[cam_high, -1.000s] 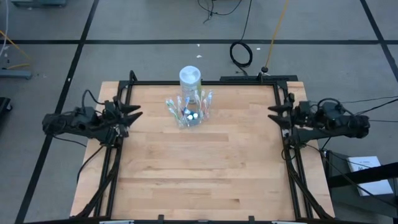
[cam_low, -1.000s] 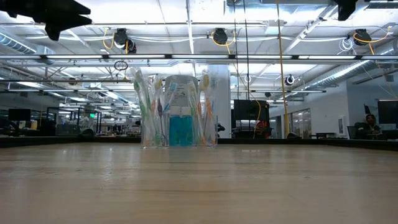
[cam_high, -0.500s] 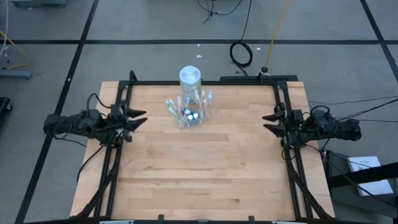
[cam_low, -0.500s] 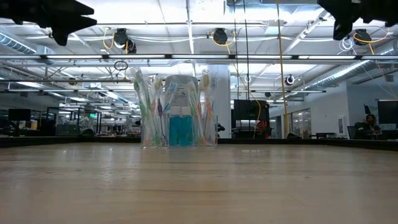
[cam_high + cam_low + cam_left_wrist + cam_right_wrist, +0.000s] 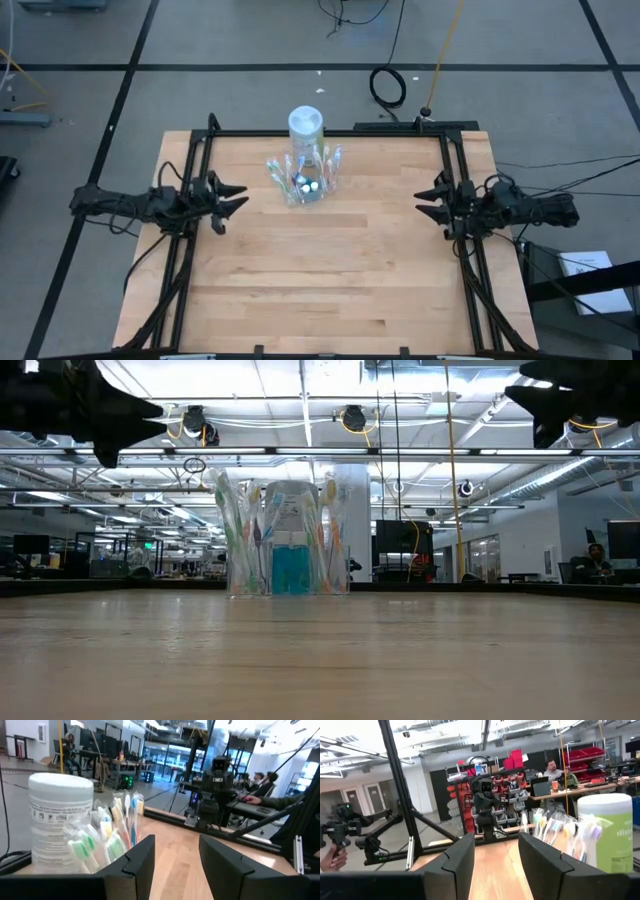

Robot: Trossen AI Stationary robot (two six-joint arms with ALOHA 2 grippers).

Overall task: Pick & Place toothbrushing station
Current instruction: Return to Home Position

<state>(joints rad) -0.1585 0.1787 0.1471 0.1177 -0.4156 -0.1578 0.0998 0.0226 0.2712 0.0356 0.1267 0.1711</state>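
The toothbrushing station (image 5: 303, 180), a clear cup-like holder with several coloured toothbrushes, stands on its base at the table's far middle. It shows in the low view (image 5: 285, 540), the left wrist view (image 5: 112, 837) and the right wrist view (image 5: 560, 837). My left gripper (image 5: 235, 197) hovers open over the table's left edge, pointing level toward the middle, well short of the station. My right gripper (image 5: 428, 200) hovers open over the right edge, facing inward. Both stay high above the wood in the low view, left gripper (image 5: 150, 410) and right gripper (image 5: 520, 395). Nothing lies between either pair of fingers.
A taller white-topped canister (image 5: 306, 125) with a green label stands just behind the station. Black frame rails (image 5: 190, 230) run along the table's left, right and far edges. Bare wood (image 5: 320, 270) spreads across the middle and near side. People sit at desks (image 5: 552, 770) in the room beyond.
Both grippers have come down and moved inward over the table: the left toward the right edge and a little nearer, the right toward the left edge. Their fingers stay as far apart as before. The station and the canister have not moved.
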